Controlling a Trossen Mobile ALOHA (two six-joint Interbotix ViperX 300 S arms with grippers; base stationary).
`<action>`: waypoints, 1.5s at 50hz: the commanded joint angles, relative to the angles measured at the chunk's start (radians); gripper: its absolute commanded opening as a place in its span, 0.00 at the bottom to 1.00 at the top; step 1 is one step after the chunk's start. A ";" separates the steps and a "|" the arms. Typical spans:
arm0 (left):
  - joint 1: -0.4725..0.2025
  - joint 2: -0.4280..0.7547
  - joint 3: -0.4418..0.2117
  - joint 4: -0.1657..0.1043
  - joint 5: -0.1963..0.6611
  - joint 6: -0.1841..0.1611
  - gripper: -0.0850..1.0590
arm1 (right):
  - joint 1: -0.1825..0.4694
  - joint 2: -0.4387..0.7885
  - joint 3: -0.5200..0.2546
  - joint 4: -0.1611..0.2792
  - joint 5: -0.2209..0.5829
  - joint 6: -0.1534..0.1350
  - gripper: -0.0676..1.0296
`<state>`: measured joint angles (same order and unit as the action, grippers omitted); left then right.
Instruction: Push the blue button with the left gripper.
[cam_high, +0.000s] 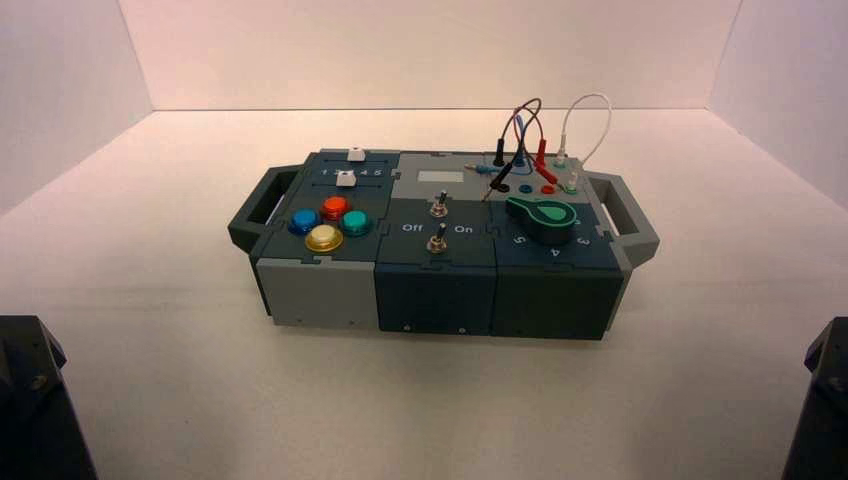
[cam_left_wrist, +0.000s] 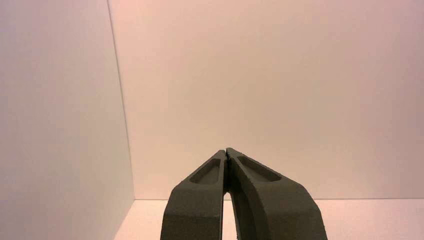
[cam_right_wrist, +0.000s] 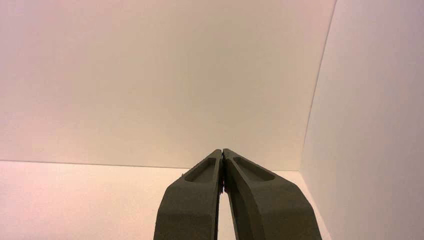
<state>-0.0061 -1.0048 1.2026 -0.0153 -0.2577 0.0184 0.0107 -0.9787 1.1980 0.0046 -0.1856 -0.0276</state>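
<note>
The blue button (cam_high: 303, 221) is a round domed button at the left end of the box (cam_high: 436, 285), leftmost of a cluster with an orange-red button (cam_high: 334, 208), a teal-green button (cam_high: 355, 223) and a yellow button (cam_high: 324, 239). My left gripper (cam_left_wrist: 227, 150) is shut and empty, with its fingertips touching, and faces the bare back wall. Its arm (cam_high: 30, 400) is parked at the bottom left corner of the high view, far from the box. My right gripper (cam_right_wrist: 222, 150) is shut and empty too. Its arm (cam_high: 822, 400) is parked at the bottom right corner.
The box also bears two white sliders (cam_high: 347, 178) behind the buttons, two toggle switches (cam_high: 437, 240) in the middle, a green knob (cam_high: 541, 217) on the right and wires (cam_high: 525, 125) at the back right. White walls enclose the table on three sides.
</note>
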 joint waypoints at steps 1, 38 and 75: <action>-0.020 0.020 -0.023 0.000 0.023 0.002 0.05 | 0.005 0.012 -0.037 0.003 0.008 -0.002 0.04; -0.408 0.235 -0.166 0.000 0.538 0.018 0.05 | 0.413 0.210 -0.202 0.020 0.588 -0.002 0.04; -0.643 0.466 -0.276 -0.012 0.971 0.021 0.05 | 0.741 0.433 -0.264 0.055 0.673 -0.014 0.04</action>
<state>-0.6274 -0.5476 0.9557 -0.0261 0.6826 0.0414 0.7317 -0.5476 0.9633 0.0537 0.4924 -0.0399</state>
